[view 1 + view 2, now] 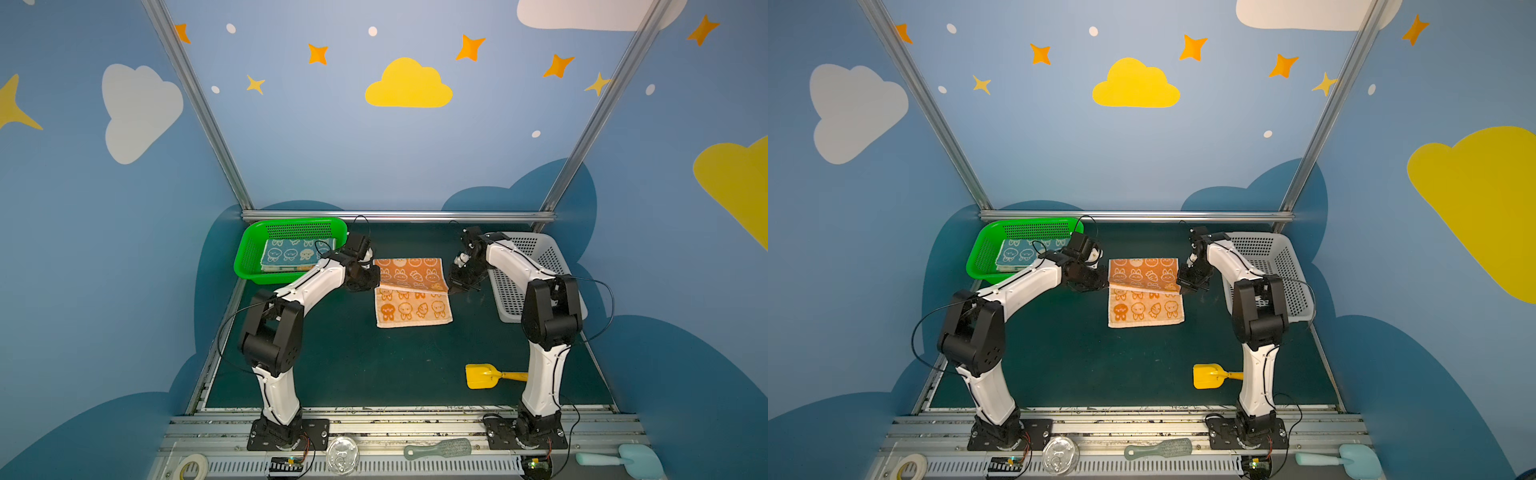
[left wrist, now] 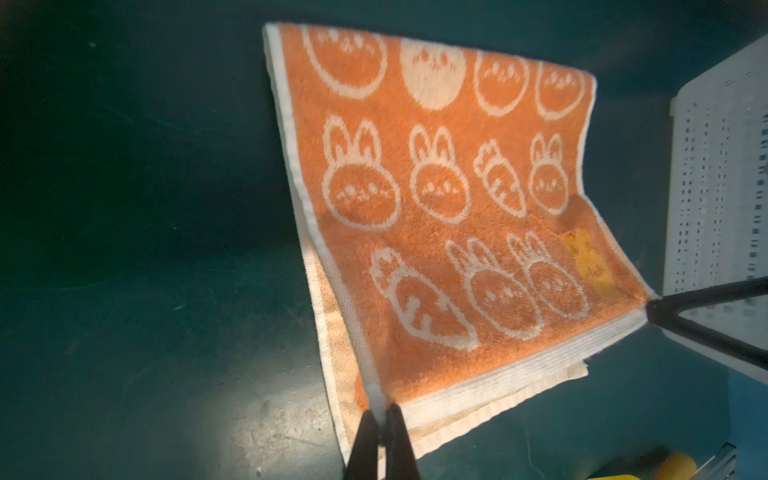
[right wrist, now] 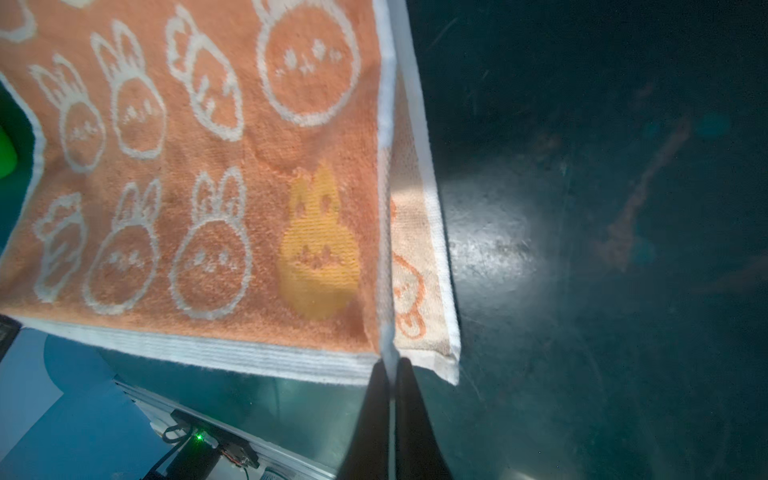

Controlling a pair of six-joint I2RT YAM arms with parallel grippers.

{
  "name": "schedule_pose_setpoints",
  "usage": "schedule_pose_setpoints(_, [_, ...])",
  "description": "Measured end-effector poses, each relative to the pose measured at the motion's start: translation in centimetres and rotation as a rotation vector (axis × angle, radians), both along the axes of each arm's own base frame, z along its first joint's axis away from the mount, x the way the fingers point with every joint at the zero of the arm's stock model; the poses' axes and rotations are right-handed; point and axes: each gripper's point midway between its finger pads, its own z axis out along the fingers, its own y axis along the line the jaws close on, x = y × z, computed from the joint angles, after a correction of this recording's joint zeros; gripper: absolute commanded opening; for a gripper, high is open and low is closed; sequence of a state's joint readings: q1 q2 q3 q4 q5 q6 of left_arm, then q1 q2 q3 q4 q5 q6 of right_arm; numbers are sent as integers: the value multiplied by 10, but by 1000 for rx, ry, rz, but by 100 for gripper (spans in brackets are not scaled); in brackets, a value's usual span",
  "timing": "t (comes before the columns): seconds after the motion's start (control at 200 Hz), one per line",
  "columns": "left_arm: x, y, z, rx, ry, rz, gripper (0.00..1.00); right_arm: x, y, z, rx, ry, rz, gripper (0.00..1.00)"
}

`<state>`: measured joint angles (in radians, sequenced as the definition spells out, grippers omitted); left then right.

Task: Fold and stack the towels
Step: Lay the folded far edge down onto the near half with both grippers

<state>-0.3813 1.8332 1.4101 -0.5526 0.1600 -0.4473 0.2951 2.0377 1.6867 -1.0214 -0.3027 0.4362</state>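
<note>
A yellow toy shovel (image 1: pixel 482 376) lies on the dark green worktop (image 1: pixel 353 365) near the right arm's base. Farther back, mid-worktop, an orange towel (image 1: pixel 413 309) printed with rabbits and carrots lies half doubled over: the left claw (image 2: pixel 380 415) and the right claw (image 3: pixel 390 370) each pinch one corner of its raised edge, holding that half above the paler half resting flat. At the far left a green basket (image 1: pixel 249 249) holds a folded blue towel (image 1: pixel 291 253), and a white basket (image 1: pixel 536 249) stands at the far right.

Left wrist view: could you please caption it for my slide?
Left gripper pinches a corner of the orange rabbit towel.
</note>
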Motion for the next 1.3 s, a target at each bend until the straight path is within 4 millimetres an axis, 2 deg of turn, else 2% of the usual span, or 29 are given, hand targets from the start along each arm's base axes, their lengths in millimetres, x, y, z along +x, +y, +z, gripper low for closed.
schedule_pose_setpoints(0.085, [-4, 1, 4, -3, -6, -1, 3, -4, 0, 6, -1, -13, 6, 0])
schedule_pose_setpoints(0.195, [-14, 0, -1, 2, 10, -10, 3, -15, -2, 8, -4, -8, 14, 0])
schedule_pose_setpoints(0.41, [-46, -6, -15, 16, 51, -44, 3, -36, -10, 7, -18, 9, 21, 0])
schedule_pose_setpoints(0.801, [-86, -5, -60, 42, 145, -53, 3, -77, -11, -46, -34, 131, 38, 0])
schedule_pose_setpoints(0.981, [-86, -5, -77, 55, 172, -49, 3, -79, -10, -66, -39, 161, 37, 0])
schedule_pose_setpoints(1.116, [-84, -4, -92, 73, 205, -44, 3, -76, -8, -69, -37, 171, 33, 0])
schedule_pose_setpoints(1.211, [-72, -4, -91, 76, 202, -32, 3, -69, -6, -67, -36, 165, 33, 0])
schedule_pose_setpoints(1.297, [-57, -2, -81, 73, 176, -18, 3, -60, -4, -64, -35, 144, 33, 0])
